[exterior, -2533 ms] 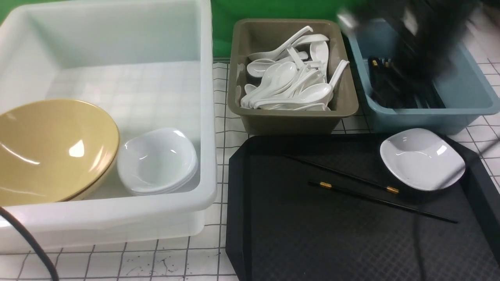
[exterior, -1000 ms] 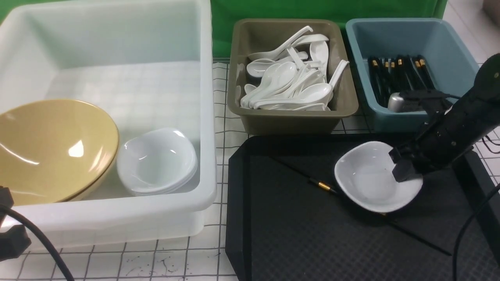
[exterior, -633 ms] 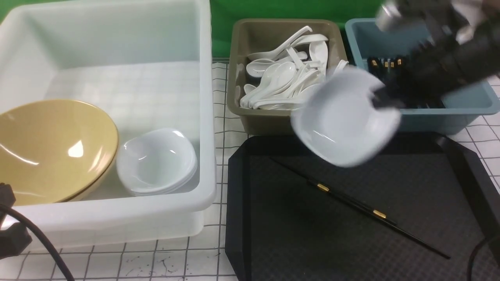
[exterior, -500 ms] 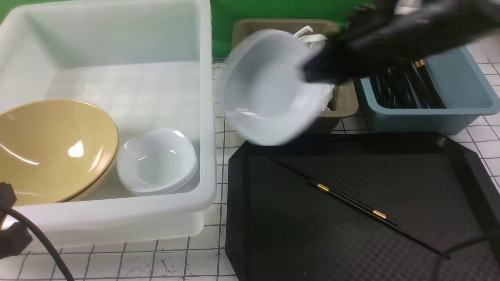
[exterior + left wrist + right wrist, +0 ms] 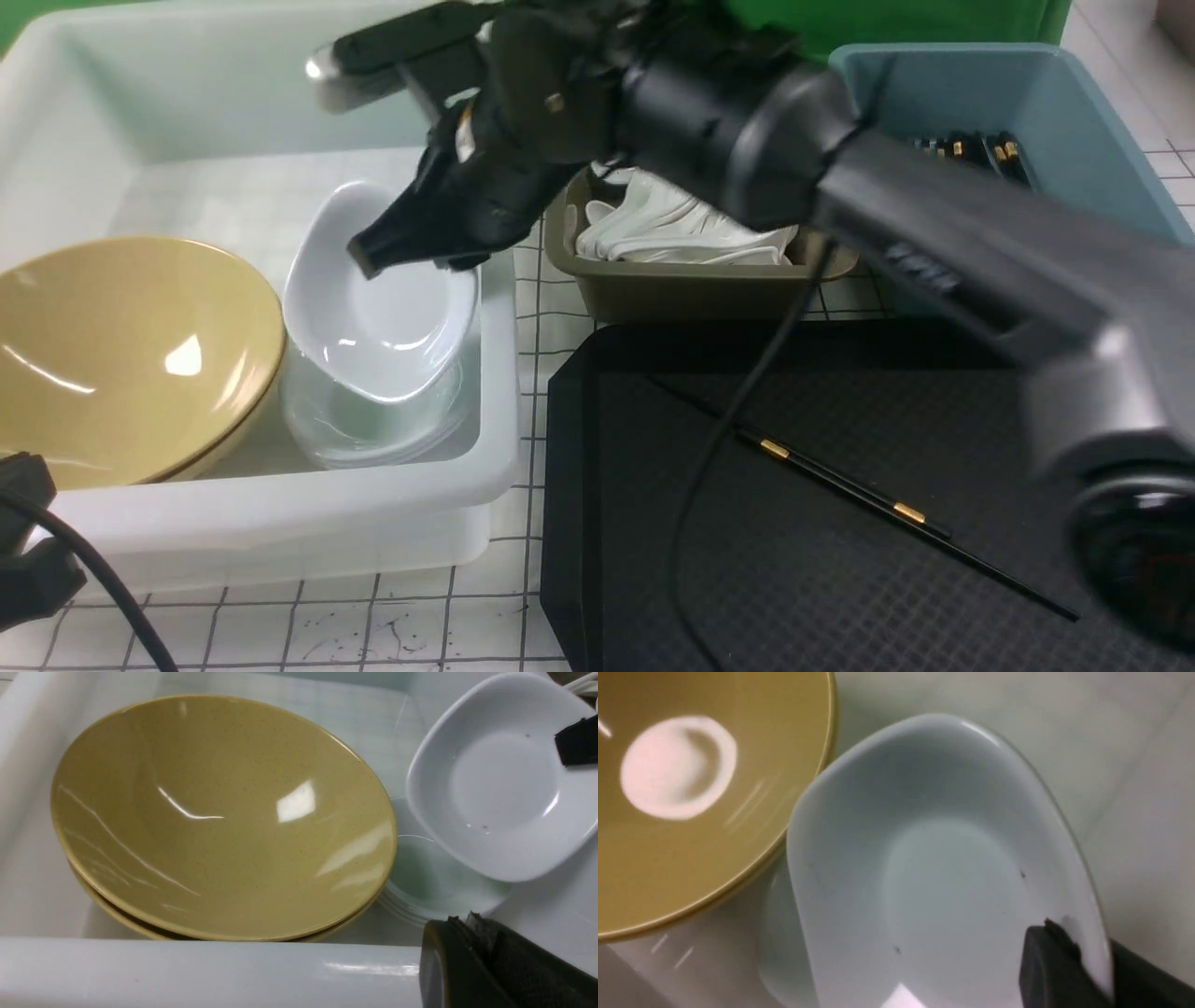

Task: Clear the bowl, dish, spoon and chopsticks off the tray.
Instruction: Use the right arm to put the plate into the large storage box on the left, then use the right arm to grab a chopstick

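white tub (image 5: 280,504): goal, holds bowl (image 5: 131,355) and stack of white dishes (image 5: 373,439) | tray (image 5: 840,597): chopsticks (image 5: 840,485) lie on it | dish (image 5: 373,317): tilted above stack; level it, lower till nested | right fingers (image 5: 392,245): pinched on dish rim; release once seated | left fingers (image 5: 490,970): closed, empty

No legible text; right arm (image 5: 934,254) marking blurred.

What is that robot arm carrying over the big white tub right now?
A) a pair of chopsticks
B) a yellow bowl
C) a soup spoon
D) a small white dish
D: the right hand pinches the rim of a white dish, holding it tilted inside the white tub, while the chopsticks lie on the tray.
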